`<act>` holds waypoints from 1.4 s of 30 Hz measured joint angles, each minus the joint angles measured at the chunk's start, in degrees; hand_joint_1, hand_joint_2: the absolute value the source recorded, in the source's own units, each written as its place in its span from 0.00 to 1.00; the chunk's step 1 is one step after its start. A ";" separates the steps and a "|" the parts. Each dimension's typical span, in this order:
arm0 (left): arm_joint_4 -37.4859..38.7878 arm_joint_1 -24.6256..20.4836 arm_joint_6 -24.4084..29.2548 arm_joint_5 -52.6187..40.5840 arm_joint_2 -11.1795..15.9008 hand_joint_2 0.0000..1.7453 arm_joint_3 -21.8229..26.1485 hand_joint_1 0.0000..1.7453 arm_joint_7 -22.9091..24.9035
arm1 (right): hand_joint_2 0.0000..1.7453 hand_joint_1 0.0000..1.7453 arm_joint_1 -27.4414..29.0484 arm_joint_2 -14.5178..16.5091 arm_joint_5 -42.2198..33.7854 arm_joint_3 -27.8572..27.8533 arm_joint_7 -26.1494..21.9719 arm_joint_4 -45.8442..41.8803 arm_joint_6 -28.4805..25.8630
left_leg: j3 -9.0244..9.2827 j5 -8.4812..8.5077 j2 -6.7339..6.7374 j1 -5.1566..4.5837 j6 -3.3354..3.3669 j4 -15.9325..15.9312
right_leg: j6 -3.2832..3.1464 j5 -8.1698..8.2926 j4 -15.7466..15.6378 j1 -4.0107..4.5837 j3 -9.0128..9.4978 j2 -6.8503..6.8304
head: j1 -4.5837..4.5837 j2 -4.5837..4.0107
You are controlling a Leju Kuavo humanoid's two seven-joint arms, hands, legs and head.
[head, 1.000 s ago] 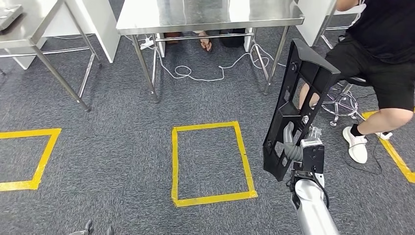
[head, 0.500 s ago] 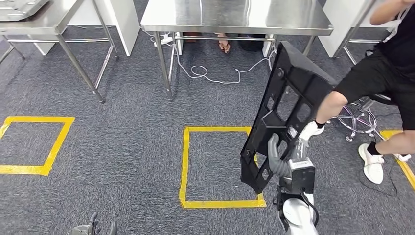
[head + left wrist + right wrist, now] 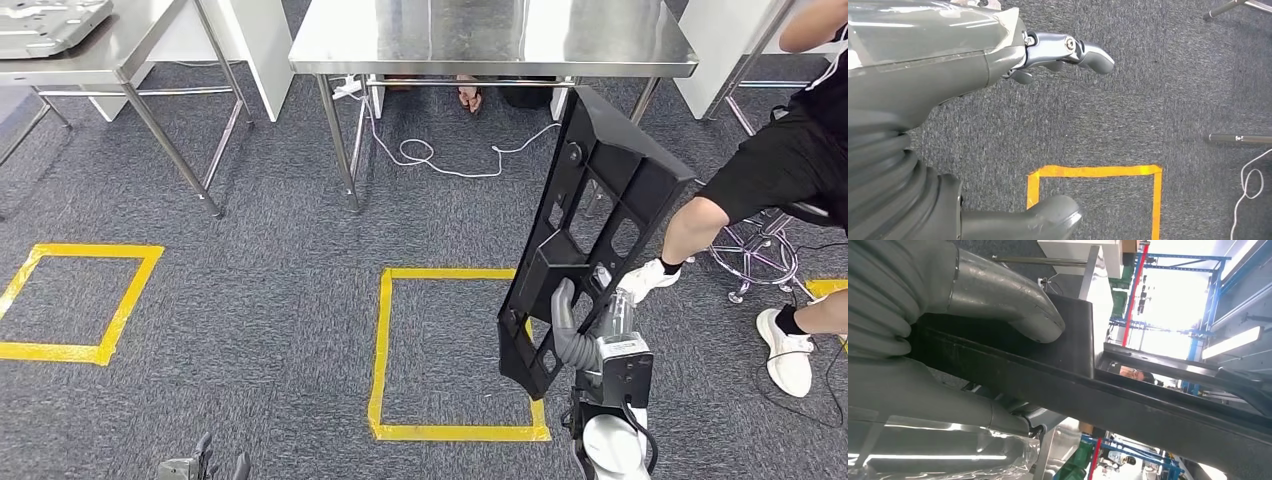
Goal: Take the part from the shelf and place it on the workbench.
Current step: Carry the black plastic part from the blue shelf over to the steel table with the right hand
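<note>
The right hand (image 3: pixel 585 330) is clasped on the black frame part (image 3: pixel 590 235), thumb wrapped over one of its bars near the lower end; the right wrist view confirms thumb and fingers closed on either side of a black rail. The part is carried on end and tilted, its upper end leaning toward the steel workbench (image 3: pixel 490 40) and its lower end over a corner of the yellow tape square (image 3: pixel 385 350) on the carpet. Judgement: the steep carry keeps the long part off the floor during the approach.

The left hand (image 3: pixel 998 65) hangs over carpet short of the workbench, fingers spread, nothing in it.

A seated person's leg (image 3: pixel 700 225) is just beside the part, right of the workbench; risk of contact. Cables (image 3: pixel 440 160) lie under the workbench.
</note>
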 joint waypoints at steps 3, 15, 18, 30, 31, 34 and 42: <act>0.01 0.06 0.01 0.00 0.07 1.00 0.02 0.00 0.00 | 1.00 1.00 0.02 0.03 0.01 -0.02 0.00 0.00 0.02 | -0.69 3.16 0.08 0.02 0.45 -3.66 | 0.07 -1.26 -0.03 0.23 1.56 0.02 | -0.01 0.01; 0.05 -0.12 0.17 0.09 0.44 1.00 0.03 0.00 -0.02 | 1.00 1.00 -0.14 0.11 0.02 -0.17 -0.11 -0.13 0.09 | 7.01 7.79 -0.47 -0.82 4.16 -16.20 | 2.54 -7.16 14.50 0.50 -4.88 0.10 | 0.21 -0.01; 0.05 0.06 0.16 0.09 0.42 1.00 0.02 0.00 -0.01 | 1.00 1.00 0.09 0.04 0.01 -0.21 -0.11 -0.13 0.09 | 8.38 6.54 -1.02 -0.72 3.66 -16.16 | 3.97 -6.33 12.58 -0.05 -6.89 0.10 | 0.23 -0.01; 0.11 0.01 0.16 0.04 0.39 1.00 -0.02 0.00 0.00 | 1.00 1.00 -0.02 0.05 0.02 -0.41 -0.09 -0.31 0.11 | 2.46 -0.45 0.03 -0.05 0.01 -1.76 | 0.42 -0.24 -0.08 -0.39 0.13 0.02 | -0.04 -0.01; 0.11 0.07 0.16 0.04 0.40 1.00 -0.01 0.00 0.00 | 1.00 1.00 0.02 0.05 0.03 -0.42 -0.09 -0.31 0.11 | 0.54 -1.23 0.09 0.00 -0.02 0.05 | 0.43 -0.71 -0.08 -0.32 0.59 0.08 | -0.04 -0.01; 0.13 0.13 0.17 0.06 0.42 1.00 0.01 0.00 0.00 | 1.00 1.00 0.05 0.08 0.02 -0.44 -0.08 -0.31 0.11 | -0.01 2.87 0.16 -0.10 0.67 -5.18 | 0.61 -2.46 -0.11 -0.18 2.83 0.16 | -0.03 0.00; 0.43 0.44 0.36 -0.02 0.48 1.00 0.04 0.00 0.00 | 1.00 1.00 0.25 0.70 -0.03 -0.62 0.42 -0.60 0.06 | 5.56 8.00 -0.23 -1.15 3.89 -15.34 | 2.82 -5.29 1.97 0.68 5.32 0.24 | 0.09 0.00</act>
